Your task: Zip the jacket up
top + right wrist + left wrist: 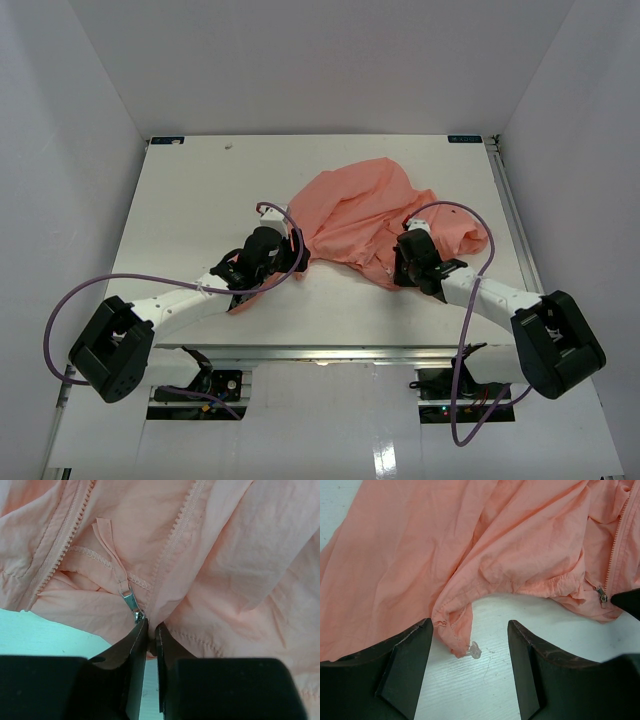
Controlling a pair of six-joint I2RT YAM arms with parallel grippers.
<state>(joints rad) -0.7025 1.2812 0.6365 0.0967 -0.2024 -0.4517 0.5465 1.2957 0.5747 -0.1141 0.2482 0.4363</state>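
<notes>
The salmon-pink thin fabric jacket (365, 205) lies crumpled on the white counter (200, 200), right of centre, with its hem towards the arms. The right claw (152, 625) is closed to a thin slit on hem fabric at the foot of the zip, just beside the small metal slider (136, 615) and its silver pull tab (128, 600); the left claw (470, 625) stands wide open and holds nothing, its fingers either side of a gathered hem corner, where a clear plastic cord end (472, 652) pokes out onto the counter.

The step in hand looks like anchoring the bottom of the zip so the slider can be drawn up. To do it well, the right claw should hold the hem low and taut without swallowing the slider; the left claw should take the pull tab or its pink fabric strip (107, 540) and pull along the line of the teeth, not across it; a fold of thin cloth under the slider would likely jam it.

I cannot tell whether both rows of pink zip teeth (175, 535) are seated in the slider, nor how much cloth sits between the right fingers. The collar and sleeves are lost in folds; the upper run of the zip is cut off in both wrist views.
</notes>
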